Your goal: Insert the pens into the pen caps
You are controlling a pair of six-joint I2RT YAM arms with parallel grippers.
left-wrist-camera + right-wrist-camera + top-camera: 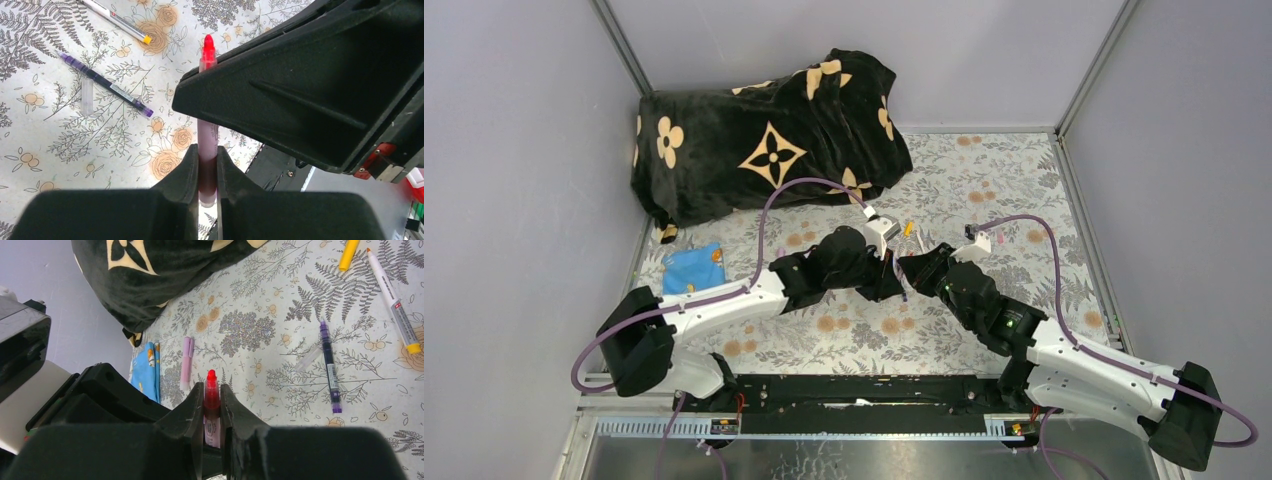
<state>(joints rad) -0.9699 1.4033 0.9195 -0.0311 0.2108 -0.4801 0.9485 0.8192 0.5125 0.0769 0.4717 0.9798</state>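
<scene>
Clamping the red pen (207, 134) low on its pale barrel, my left gripper (207, 152) has both fingers pressed tight against it, the red tip pointing up. Beyond it, on the floral table (30, 150), a dark blue pen (102, 82) lies flat with a clear cap (87, 95) just beside it.

From the right wrist, my right gripper (212, 390) is closed on that same pen just under its tip. A white pen (392, 300) and a yellow cap (348, 252) lie well apart from me on the table.

From above, both grippers meet over mid-table, in front of the black blanket (764, 140); a blue card (694, 268) lies to the left.
</scene>
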